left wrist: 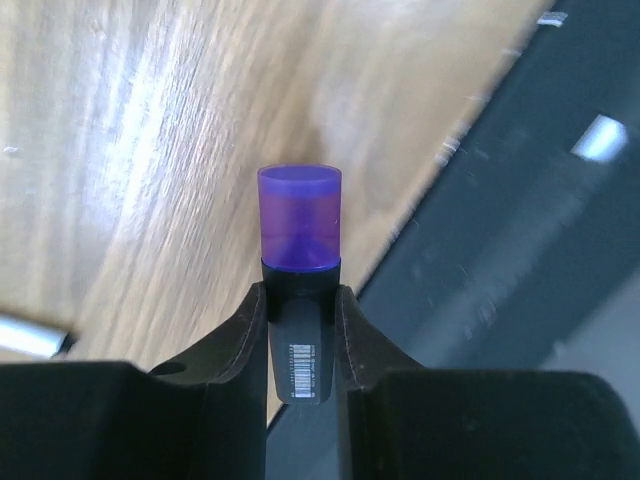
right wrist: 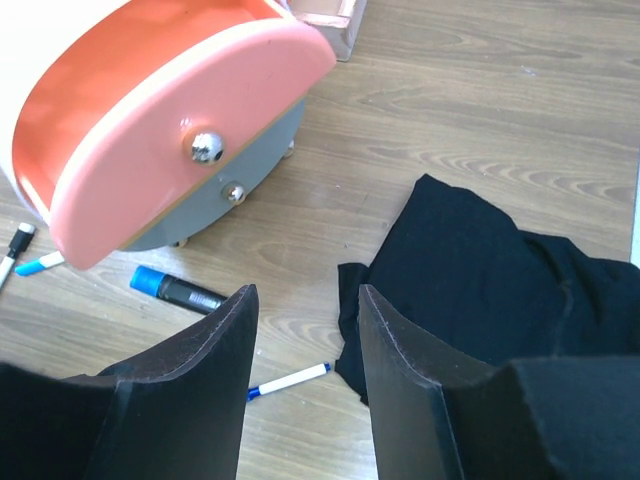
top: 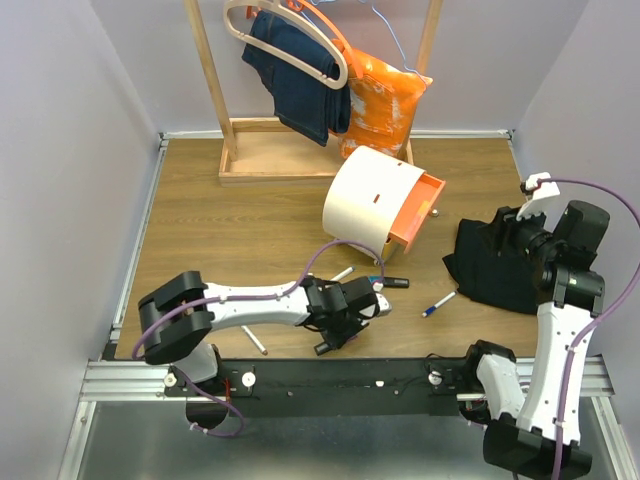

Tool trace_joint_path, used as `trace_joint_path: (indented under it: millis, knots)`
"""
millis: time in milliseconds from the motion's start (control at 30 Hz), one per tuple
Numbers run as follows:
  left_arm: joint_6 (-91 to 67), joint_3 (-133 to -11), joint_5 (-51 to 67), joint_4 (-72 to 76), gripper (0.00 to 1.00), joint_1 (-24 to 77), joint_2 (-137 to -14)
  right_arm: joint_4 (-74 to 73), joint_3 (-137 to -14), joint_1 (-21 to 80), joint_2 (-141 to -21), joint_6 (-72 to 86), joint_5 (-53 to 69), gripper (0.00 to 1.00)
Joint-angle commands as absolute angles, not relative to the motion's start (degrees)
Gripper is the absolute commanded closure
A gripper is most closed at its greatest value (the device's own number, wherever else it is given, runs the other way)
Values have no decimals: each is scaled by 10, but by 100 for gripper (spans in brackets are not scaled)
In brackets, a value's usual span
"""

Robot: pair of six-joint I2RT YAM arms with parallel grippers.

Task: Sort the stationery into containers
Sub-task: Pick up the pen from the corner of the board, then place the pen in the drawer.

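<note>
Left wrist view: left gripper (left wrist: 300, 297) has both fingers (left wrist: 247, 330) pressed against the black barrel of a purple-capped marker (left wrist: 298, 215), with the cap end sticking out past the tips. It grips just under the cap, probably so the long body runs back between the jaws and does not swing. Wood of the table (left wrist: 130, 150) and the black rail (left wrist: 520, 260) are blurred behind it. Cannot tell whether the marker is clear of the surface.

Top view: this arm reaches across the near edge. It holds the marker close to the front rail, well short of the cabinet (top: 368, 200). The cabinet's orange drawer (top: 414, 225) is pulled out toward the right arm's side — an open mouth ready to take items, likely why it stands that way.

Right wrist view: right gripper (right wrist: 305, 300) has its jaws apart and nothing between them. It hovers over the dark cloth (right wrist: 480, 260). Judged to be waiting — parked aside so the left arm has the lane to the drawer.

Loose stationery:
- blue-capped marker (right wrist: 175, 290), just beside the cabinet's foot
- slim white pen (right wrist: 290, 381), its end just beside the cloth edge
- second white pen (top: 253, 340), near the left arm

Sorting looks early, since these all lie outside the drawer.
</note>
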State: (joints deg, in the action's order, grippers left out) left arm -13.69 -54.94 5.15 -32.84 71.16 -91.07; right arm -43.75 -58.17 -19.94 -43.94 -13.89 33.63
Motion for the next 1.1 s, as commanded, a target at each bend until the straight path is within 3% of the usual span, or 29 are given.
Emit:
trace_joint_path:
  millis: [0,200,400,667,833,1067]
  knots:
    - [-53,-625,108,-410,100,693,-826,-396,-620,-199,-475,-124,337,48]
    - [20,-730,119,-460,100,659,-778,-392,-651,-199,-513,-108,349,48]
    - [100,-762,81,-341,100,652,-692,-388,-664,-199,-526,-93,349,48]
    - [121,-917,9,-241,100,635,-792,-345,-657,-199,-533,-32,341,48]
    - [43,-1017,4,-228,100,601,-888,-331,-648,-199,-526,-14,344,48]
    - [3,-1070,-18,-208,100,590,-969,-334,-635,-199,-514,-14,339,48]
